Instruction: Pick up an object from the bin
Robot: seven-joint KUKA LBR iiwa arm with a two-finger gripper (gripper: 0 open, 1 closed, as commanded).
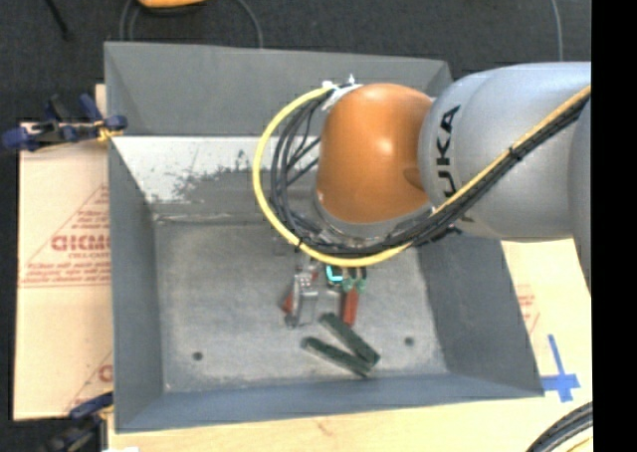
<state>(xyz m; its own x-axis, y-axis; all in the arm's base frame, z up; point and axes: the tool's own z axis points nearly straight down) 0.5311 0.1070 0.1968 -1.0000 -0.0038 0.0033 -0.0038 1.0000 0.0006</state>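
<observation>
My gripper hangs low over the middle of the bin floor, under the orange cover. Its two fingers stand apart, so it is open, and I see nothing between them. The left fingertip is grey with a red patch. The right fingertip is reddish brown. Just in front of the fingers, toward the bin's near wall, lies a dark green thing made of two long flat arms that meet like a V. Its upper arm ends close under the right fingertip; whether they touch I cannot tell.
The arm and its orange cover hang over the back right of the bin and hide the floor beneath them. Bare grey floor stretches to the left of the gripper. The bin's sloped walls rise on all sides.
</observation>
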